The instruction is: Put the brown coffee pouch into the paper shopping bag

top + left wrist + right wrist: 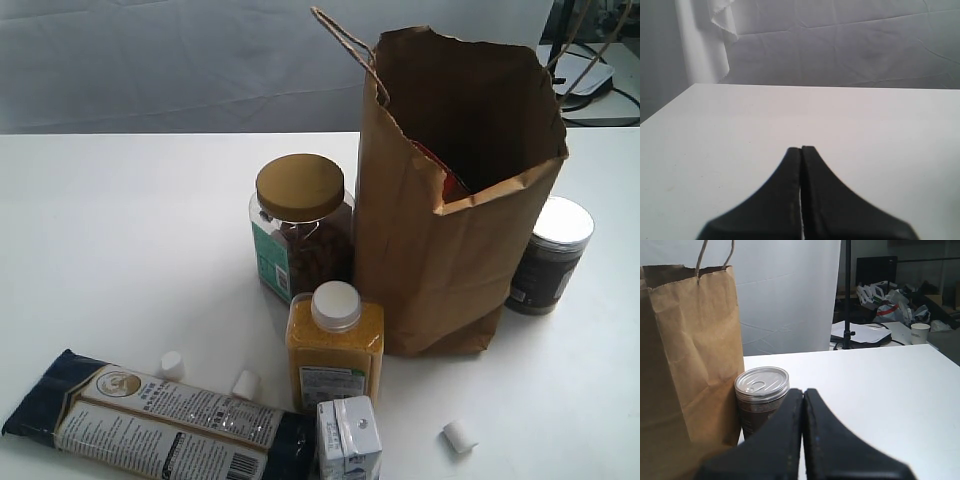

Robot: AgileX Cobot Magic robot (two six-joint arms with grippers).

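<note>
The paper shopping bag stands upright and open at the middle right of the table. Inside its mouth a strip of orange-red label shows on a dark shape, the brown coffee pouch, mostly hidden by the bag's wall. Neither gripper appears in the exterior view. My left gripper is shut on nothing, over bare white table. Also shut and holding nothing, my right gripper points past the side of the bag.
A gold-lidded jar and a yellow bottle stand left of the bag. A dark can with silver lid touches its right side. A long dark-blue packet, a small carton and white pieces lie in front.
</note>
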